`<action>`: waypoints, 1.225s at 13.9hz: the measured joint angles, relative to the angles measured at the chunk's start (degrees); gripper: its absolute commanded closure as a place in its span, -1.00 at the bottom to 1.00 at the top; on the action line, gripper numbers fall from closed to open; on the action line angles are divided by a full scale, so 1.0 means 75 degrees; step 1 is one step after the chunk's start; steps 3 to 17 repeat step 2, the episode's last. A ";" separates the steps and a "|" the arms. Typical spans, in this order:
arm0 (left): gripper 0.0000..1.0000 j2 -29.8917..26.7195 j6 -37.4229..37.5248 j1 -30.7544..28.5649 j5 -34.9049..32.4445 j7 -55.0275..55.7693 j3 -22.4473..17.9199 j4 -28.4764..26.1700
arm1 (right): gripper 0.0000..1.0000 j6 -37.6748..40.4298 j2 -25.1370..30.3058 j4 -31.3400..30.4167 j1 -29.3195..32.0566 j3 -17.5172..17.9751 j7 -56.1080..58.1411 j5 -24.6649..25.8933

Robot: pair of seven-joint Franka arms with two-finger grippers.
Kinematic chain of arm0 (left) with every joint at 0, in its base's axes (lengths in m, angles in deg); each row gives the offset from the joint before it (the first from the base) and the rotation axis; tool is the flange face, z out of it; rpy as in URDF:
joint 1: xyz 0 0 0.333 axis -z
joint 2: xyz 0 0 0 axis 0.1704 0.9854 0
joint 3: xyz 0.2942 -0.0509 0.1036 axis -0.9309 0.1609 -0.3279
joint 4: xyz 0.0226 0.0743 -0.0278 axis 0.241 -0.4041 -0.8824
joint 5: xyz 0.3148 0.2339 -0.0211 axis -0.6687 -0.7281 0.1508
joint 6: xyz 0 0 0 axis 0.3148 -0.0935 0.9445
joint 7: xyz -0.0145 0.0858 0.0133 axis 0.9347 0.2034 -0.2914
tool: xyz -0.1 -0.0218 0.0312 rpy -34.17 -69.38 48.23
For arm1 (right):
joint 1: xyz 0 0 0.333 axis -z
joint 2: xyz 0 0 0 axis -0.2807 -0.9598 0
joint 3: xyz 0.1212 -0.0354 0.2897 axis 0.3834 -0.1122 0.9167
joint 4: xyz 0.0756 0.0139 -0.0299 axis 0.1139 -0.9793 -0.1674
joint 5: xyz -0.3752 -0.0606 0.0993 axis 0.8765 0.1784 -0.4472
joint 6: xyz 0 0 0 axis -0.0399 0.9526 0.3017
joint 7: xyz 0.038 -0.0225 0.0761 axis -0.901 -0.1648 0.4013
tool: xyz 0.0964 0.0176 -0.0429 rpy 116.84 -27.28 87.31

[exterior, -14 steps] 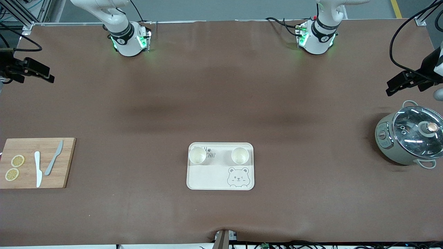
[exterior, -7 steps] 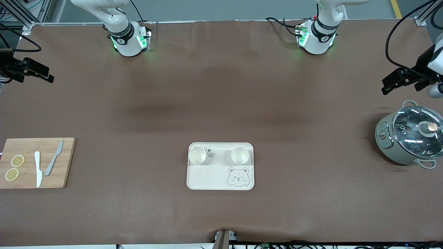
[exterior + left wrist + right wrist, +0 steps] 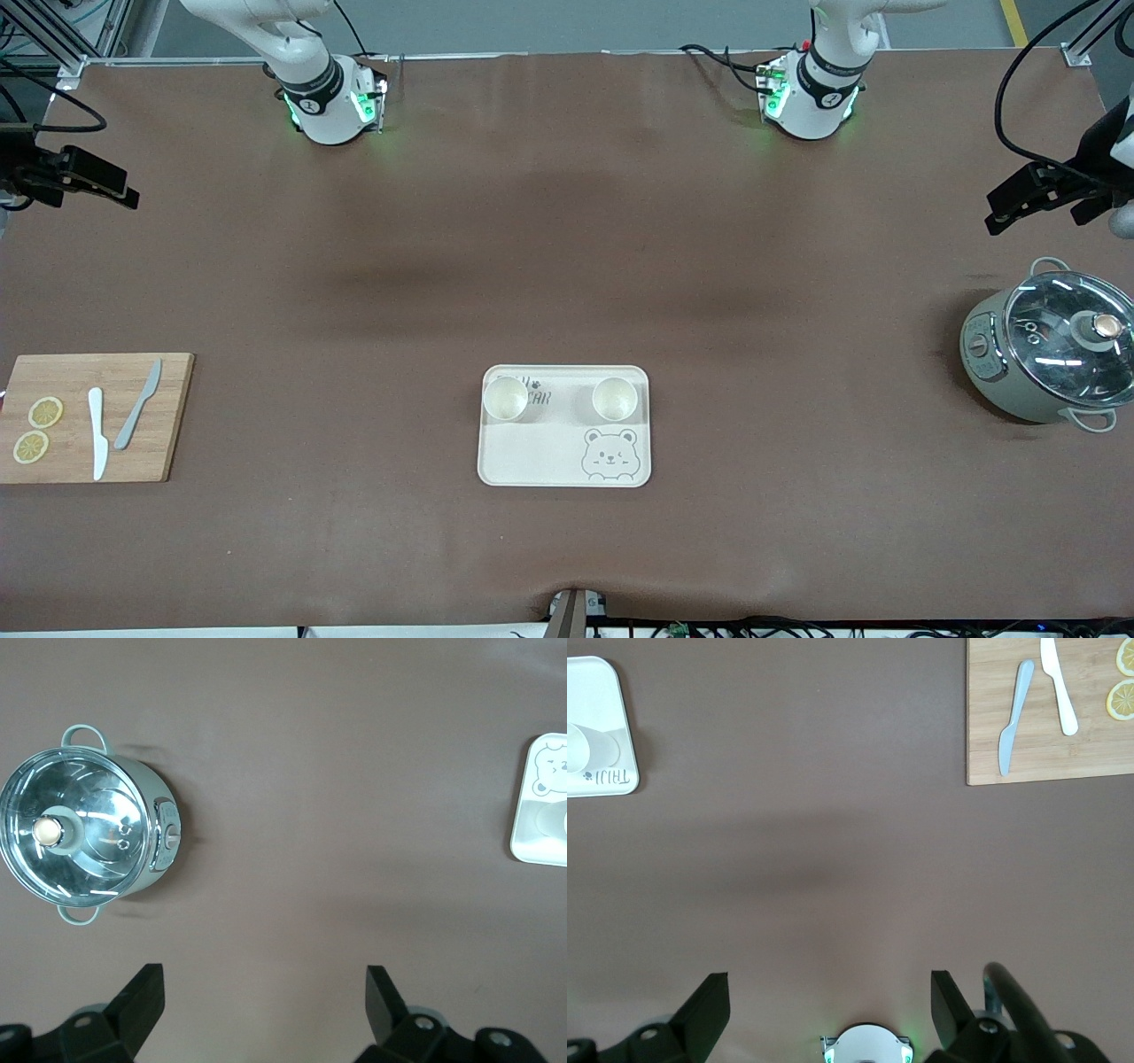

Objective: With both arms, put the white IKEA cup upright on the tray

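My left gripper [image 3: 261, 1001] hangs with jaws apart over bare table near the lidded grey pot [image 3: 1050, 354]; my right gripper [image 3: 824, 1005] likewise, empty. Two white ceramic cups [image 3: 506, 398] [image 3: 614, 398] stand upright on the cream rectangular bear-printed tray [image 3: 532, 461].

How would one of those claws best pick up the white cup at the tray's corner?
Probably from straight above, one finger inside and one outside the rim of the small white cup. It stands upright, mouth open, on the cream bear-print tray, close to the raised edge, which crowds a sideways approach.
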 measured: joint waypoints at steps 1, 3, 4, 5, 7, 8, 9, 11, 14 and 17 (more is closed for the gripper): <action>-1.00 -0.0001 0.0016 -0.0001 0.0000 0.0000 0.0000 0.0020 | -1.00 0.0003 0.0000 -0.0001 0.0001 -0.0009 -0.0002 0.0000; -1.00 -0.0001 0.0020 -0.0001 0.0000 0.0000 0.0000 0.0024 | -1.00 0.0004 0.0000 -0.0001 0.0002 -0.0014 -0.0002 0.0000; -1.00 -0.0001 0.0020 -0.0001 0.0000 0.0000 0.0000 0.0024 | -1.00 0.0004 0.0000 -0.0001 0.0002 -0.0014 -0.0002 0.0000; -1.00 -0.0001 0.0020 -0.0001 0.0000 0.0000 0.0000 0.0024 | -1.00 0.0004 0.0000 -0.0001 0.0002 -0.0014 -0.0002 0.0000; -1.00 -0.0001 0.0020 -0.0001 0.0000 0.0000 0.0000 0.0024 | -1.00 0.0004 0.0000 -0.0001 0.0002 -0.0014 -0.0002 0.0000; -1.00 -0.0001 0.0020 -0.0001 0.0000 0.0000 0.0000 0.0024 | -1.00 0.0004 0.0000 -0.0001 0.0002 -0.0014 -0.0002 0.0000; -1.00 -0.0001 0.0020 -0.0001 0.0000 0.0000 0.0000 0.0024 | -1.00 0.0004 0.0000 -0.0001 0.0002 -0.0014 -0.0002 0.0000; -1.00 -0.0001 0.0020 -0.0001 0.0000 0.0000 0.0000 0.0024 | -1.00 0.0004 0.0000 -0.0001 0.0002 -0.0014 -0.0002 0.0000; -1.00 -0.0001 0.0020 -0.0001 0.0000 0.0000 0.0000 0.0024 | -1.00 0.0004 0.0000 -0.0001 0.0002 -0.0014 -0.0002 0.0000; -1.00 -0.0001 0.0020 -0.0001 0.0000 0.0000 0.0000 0.0024 | -1.00 0.0004 0.0000 -0.0001 0.0002 -0.0014 -0.0002 0.0000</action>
